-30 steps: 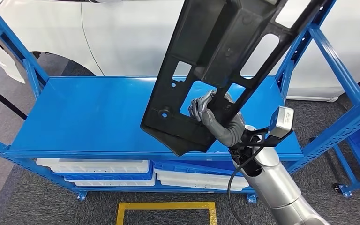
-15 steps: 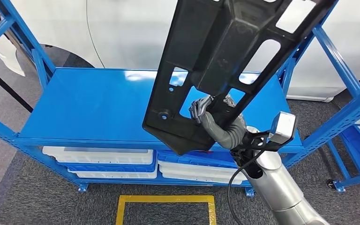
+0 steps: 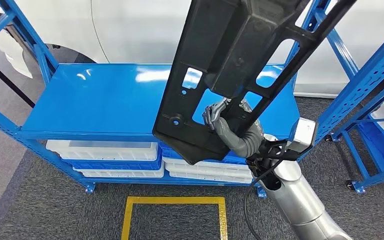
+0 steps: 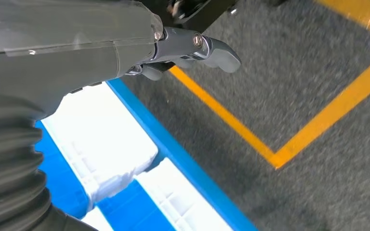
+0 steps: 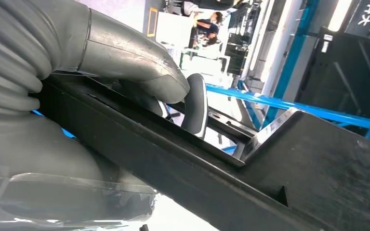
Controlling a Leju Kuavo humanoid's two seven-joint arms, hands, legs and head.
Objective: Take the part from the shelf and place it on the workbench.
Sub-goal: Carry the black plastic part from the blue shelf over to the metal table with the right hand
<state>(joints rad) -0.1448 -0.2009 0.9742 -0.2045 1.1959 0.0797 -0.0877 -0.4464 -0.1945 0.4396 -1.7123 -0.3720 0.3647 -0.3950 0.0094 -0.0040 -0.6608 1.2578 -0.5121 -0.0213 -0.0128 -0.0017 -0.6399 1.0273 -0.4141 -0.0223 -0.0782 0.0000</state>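
**Above the shelf: part held aloft**

Over the blue shelf (image 3: pixel 105 100), the black part (image 3: pixel 230 60) hangs tilted, clear of the shelf deck, its upper end running out of frame. Right hand (image 3: pixel 219 119) clamps it through a cut-out, fingers (image 5: pixel 195 106) hooked over a rib. Left hand (image 4: pixel 192 48) hangs over grey carpet, its fingers stretched out and open. White trays (image 3: pixel 105 150) on lower tier. Yellow floor marking (image 3: pixel 172 212) in front.

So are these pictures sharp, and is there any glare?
Head view: sharp, with white glare patches on the blue shelf. Left wrist view: carpet and yellow floor line slightly blurred. Right wrist view: black part sharp, bright background washed out.
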